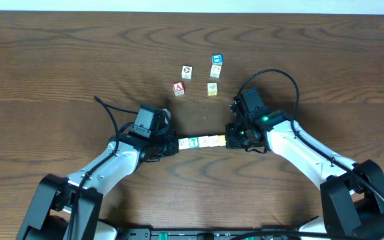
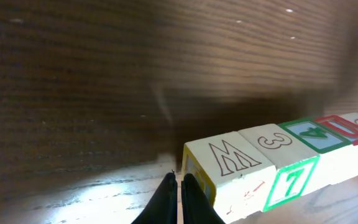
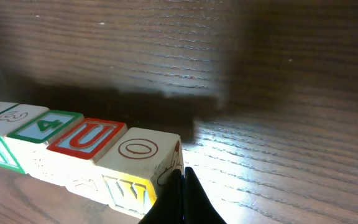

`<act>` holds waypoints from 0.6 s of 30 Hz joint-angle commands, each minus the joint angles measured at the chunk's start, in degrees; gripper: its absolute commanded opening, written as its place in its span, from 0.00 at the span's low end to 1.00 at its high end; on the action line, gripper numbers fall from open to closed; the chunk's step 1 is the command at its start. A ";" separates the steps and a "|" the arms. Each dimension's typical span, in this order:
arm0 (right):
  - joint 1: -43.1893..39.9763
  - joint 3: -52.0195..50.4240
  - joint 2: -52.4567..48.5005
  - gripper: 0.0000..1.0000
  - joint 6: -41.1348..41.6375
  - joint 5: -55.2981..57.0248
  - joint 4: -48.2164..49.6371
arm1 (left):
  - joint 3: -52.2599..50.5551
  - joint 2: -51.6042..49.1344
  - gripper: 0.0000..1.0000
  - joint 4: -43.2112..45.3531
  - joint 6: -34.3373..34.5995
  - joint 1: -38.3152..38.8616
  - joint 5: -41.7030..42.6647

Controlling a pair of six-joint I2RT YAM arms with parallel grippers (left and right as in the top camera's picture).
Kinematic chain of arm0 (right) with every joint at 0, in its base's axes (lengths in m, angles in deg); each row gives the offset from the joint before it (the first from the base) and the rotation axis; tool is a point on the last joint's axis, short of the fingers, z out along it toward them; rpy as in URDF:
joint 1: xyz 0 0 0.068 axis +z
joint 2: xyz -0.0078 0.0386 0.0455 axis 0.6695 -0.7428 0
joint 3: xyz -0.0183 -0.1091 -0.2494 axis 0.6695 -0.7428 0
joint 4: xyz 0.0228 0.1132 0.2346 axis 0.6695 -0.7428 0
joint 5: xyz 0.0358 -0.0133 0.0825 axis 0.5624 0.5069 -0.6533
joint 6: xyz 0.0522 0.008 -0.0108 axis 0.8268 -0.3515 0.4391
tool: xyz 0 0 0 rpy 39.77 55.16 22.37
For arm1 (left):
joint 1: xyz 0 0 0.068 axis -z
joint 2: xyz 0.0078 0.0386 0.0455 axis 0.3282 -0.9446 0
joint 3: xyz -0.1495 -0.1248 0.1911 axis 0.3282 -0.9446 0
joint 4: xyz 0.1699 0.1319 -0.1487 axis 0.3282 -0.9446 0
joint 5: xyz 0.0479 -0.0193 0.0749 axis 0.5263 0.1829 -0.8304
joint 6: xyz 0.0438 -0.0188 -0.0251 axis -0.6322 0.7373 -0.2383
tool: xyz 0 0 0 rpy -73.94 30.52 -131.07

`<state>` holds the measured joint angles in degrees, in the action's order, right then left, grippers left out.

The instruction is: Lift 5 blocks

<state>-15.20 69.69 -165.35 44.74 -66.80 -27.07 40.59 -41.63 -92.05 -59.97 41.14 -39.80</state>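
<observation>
Right hand (image 3: 181,174) pinched closed, square-edged wooden blocks (image 3: 87,138)

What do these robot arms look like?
The left arm and right arm are white curved shells between chunky black joints. A thin black cable loops above each. A green light glows on the right one. Fingers are slim, black, pointed.

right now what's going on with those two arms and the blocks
The two arms are squeezing a row of five blocks end to end. The left gripper, shut, presses on the W end, and the right gripper, shut, presses on the O end. The row's shadow falls away from it, so it looks raised off the table, though that is not certain. More cubes sit loose farther back, untouched.
</observation>
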 commanded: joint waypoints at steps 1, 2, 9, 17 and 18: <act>3.65 1.86 -1.46 0.01 -0.17 -13.60 1.57 | 0.90 0.35 0.07 2.32 -1.14 3.23 9.27; 3.65 1.86 -1.92 0.01 -0.17 -13.51 1.57 | 0.87 0.35 0.07 2.32 -1.14 3.23 9.07; 3.65 1.86 -3.87 0.01 -0.17 -13.44 1.60 | 0.83 0.33 0.07 1.95 -1.16 3.23 6.97; 3.65 1.86 -4.33 0.01 -0.17 -10.67 1.36 | 0.50 0.13 0.07 1.03 -1.16 4.68 1.81; 3.65 1.86 -4.33 0.01 -0.15 -10.19 1.22 | 0.50 0.13 0.08 1.05 -1.18 4.83 1.16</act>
<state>-14.96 69.69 -169.06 44.74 -66.78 -27.09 40.57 -41.74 -92.16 -60.12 42.93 -43.25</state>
